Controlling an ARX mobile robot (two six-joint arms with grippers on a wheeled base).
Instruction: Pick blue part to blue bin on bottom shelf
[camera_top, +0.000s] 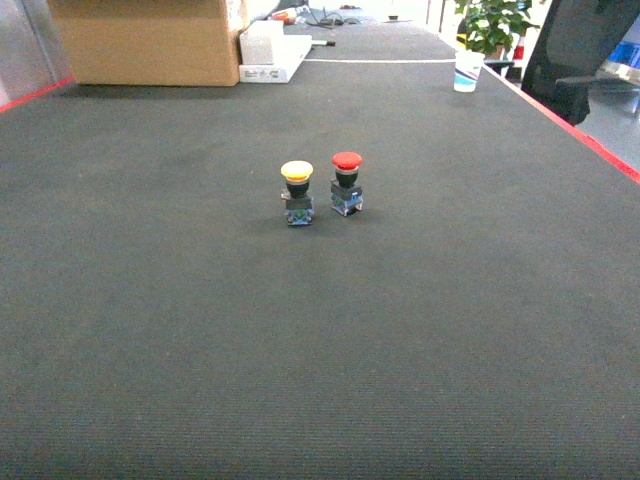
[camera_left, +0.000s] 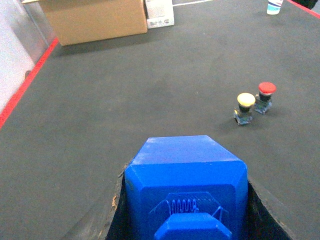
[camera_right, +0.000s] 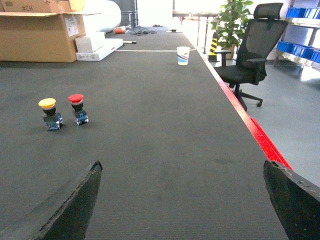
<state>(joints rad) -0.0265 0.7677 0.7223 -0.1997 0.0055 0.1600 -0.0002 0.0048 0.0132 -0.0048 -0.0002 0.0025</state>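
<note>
Already you had the blue part (camera_left: 186, 192) clamped between the left fingers (camera_left: 116, 200), held above the dark counter (camera_top: 320, 350). So the pick looked done; carry and drop were left. Blue bins showed on shelves at the far right, beyond the counter, so I judged you needed to turn away from the counter first. Right fingers (camera_right: 75, 200) were wide apart and held nothing. Yellow button (camera_top: 297, 192) and red button (camera_top: 347, 182) stood side by side ahead, well apart from both arms. Cardboard box (camera_top: 150, 40), white box (camera_top: 272, 55), paper cup (camera_top: 467, 70) sat at the far end; office chair (camera_right: 250, 50) stood off the right edge. Nothing blocked the left arm.
</note>
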